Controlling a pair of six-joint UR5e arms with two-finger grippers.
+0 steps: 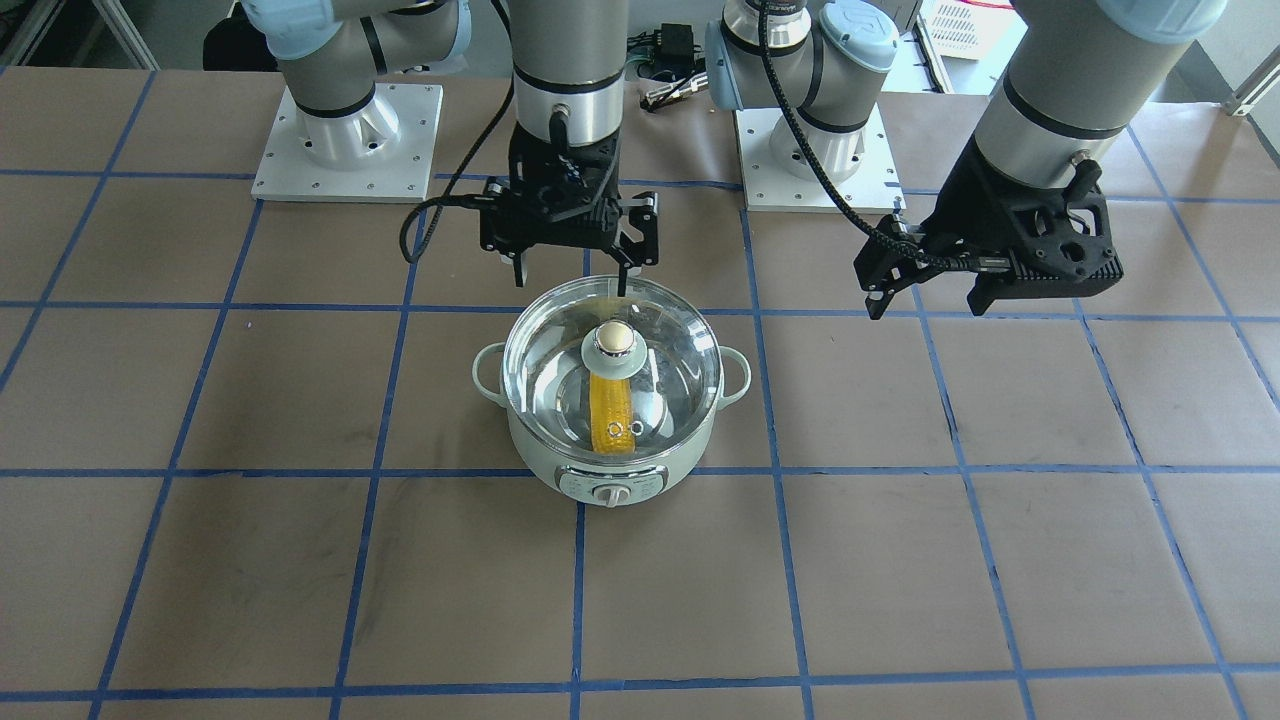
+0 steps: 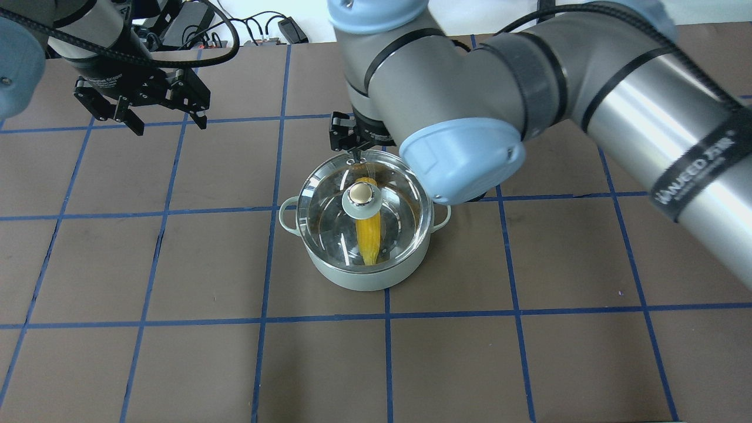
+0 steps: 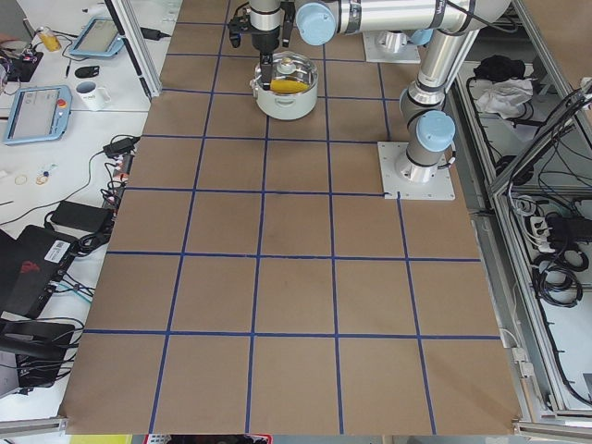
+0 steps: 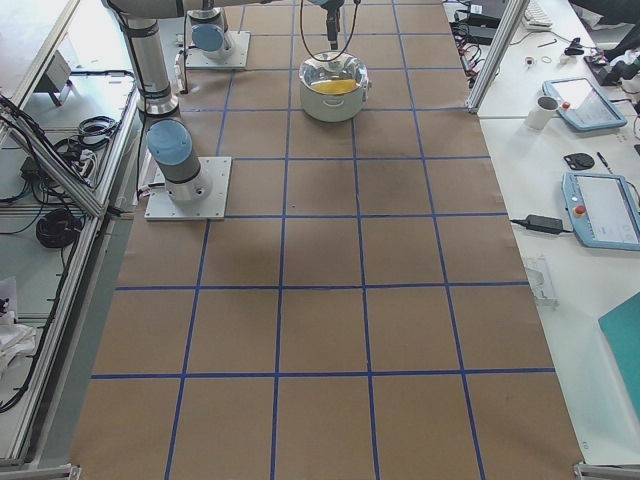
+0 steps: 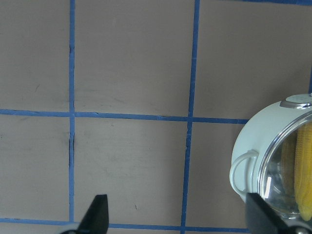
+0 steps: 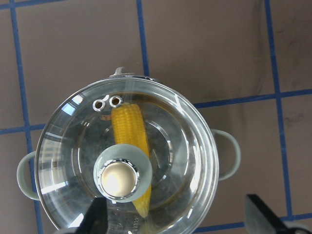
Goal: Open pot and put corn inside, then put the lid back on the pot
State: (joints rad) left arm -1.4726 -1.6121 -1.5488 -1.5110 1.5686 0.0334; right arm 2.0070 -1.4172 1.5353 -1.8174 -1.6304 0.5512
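Two grippers: both have their fingers spread apart, and neither holds anything.
Right gripper (image 1: 572,283): points straight down over the pot's robot-side rim, above the lid. In its wrist view the knob lies close to one fingertip (image 6: 96,218) but is not gripped.
Left gripper (image 2: 170,125): hangs over bare table (image 1: 300,580), well apart from the pot on the robot's left. Its wrist view catches only the pot's edge.
Pot (image 1: 610,450): stands upright near the table's middle on a crossing of blue tape lines. Its dial (image 1: 610,493) faces away from the robot, with a loop handle at either side.
Lid (image 1: 670,350): sits level on the pot's rim and covers it fully. The knob (image 1: 614,340) is at its centre and the two vent holes are on the dial side.
Corn (image 1: 612,415): lies inside the pot under the lid, seen through the glass. Its blunt end is toward the dial, its pointed tip toward the robot, and its middle passes beneath the knob.
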